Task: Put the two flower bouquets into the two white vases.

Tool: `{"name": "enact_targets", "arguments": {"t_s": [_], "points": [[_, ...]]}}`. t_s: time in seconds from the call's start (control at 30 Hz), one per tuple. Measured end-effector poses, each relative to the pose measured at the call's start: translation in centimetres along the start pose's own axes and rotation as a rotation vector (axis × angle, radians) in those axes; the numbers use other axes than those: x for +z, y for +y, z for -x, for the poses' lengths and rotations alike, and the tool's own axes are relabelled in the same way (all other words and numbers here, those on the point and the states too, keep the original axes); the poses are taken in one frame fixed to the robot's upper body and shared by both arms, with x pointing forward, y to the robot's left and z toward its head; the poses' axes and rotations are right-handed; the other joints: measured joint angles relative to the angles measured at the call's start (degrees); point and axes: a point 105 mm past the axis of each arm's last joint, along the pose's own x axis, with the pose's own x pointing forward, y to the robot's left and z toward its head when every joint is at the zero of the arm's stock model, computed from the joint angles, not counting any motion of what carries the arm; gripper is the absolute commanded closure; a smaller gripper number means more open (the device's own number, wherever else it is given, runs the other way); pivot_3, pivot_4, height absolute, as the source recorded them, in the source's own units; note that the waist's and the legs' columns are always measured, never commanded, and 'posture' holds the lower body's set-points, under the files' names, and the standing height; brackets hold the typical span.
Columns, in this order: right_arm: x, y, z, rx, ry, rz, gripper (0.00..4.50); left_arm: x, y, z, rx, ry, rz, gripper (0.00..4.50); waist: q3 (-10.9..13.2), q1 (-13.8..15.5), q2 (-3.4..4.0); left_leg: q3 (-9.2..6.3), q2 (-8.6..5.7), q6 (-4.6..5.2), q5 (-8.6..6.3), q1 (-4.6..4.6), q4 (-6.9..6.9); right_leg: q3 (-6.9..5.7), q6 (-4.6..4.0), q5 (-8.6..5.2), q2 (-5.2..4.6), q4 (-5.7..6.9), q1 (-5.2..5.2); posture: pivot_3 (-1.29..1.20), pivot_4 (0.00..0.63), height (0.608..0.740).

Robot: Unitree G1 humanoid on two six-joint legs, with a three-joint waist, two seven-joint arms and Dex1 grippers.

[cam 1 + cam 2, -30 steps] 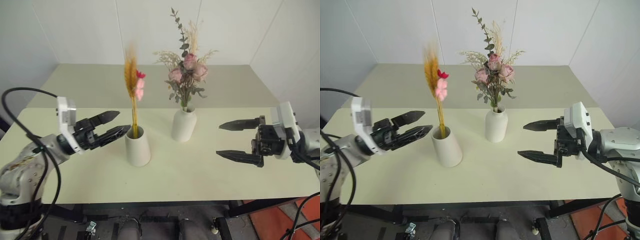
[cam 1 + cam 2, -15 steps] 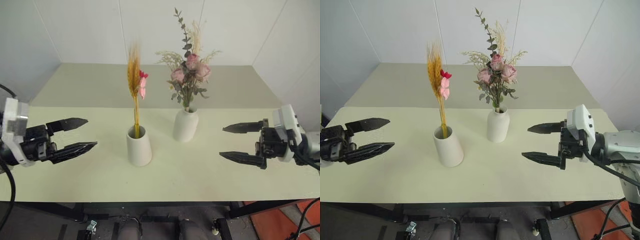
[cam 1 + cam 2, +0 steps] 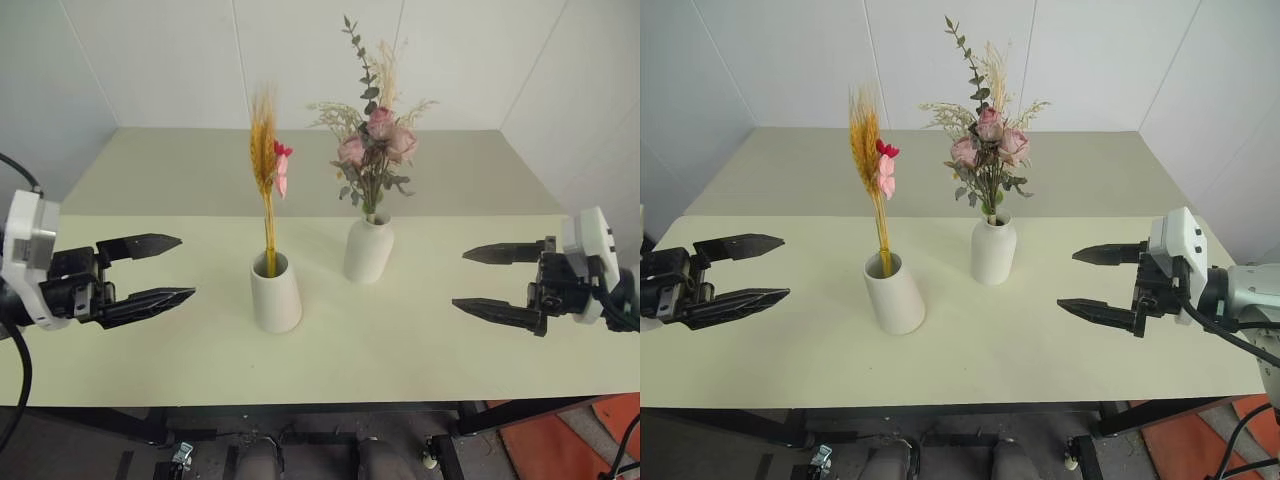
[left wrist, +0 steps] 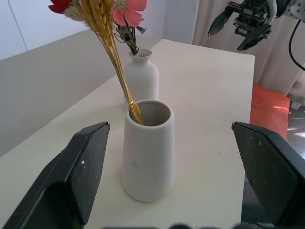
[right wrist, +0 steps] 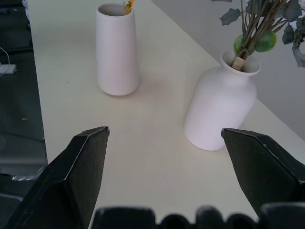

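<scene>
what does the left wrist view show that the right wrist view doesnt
Left wrist alone: the yellow stalks with their red-pink blossoms leaning in the cone vase, plus the open right claw across the table.

Right wrist, closer up: the green stems entering the bottle vase.

Both: the two white vases standing upright and apart on the table, each holding its bouquet.
</scene>
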Motion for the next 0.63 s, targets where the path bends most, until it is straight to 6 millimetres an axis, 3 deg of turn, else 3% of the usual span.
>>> {"name": "enact_targets", "arguments": {"t_s": [0.63], "points": [[-0.9, 1.0, 1.5, -0.088, 0.068, -0.005, 0.0, 0.2, -0.2, -1.5, -0.083, -0.036, 0.01, 0.02, 0.0, 0.0, -0.01, 0.02, 0.0, 0.0, 0.0, 0.0, -0.02, 0.02, 0.02, 0.0, 0.02, 0.0, 0.0, 0.0, 0.15, 0.74]]}}
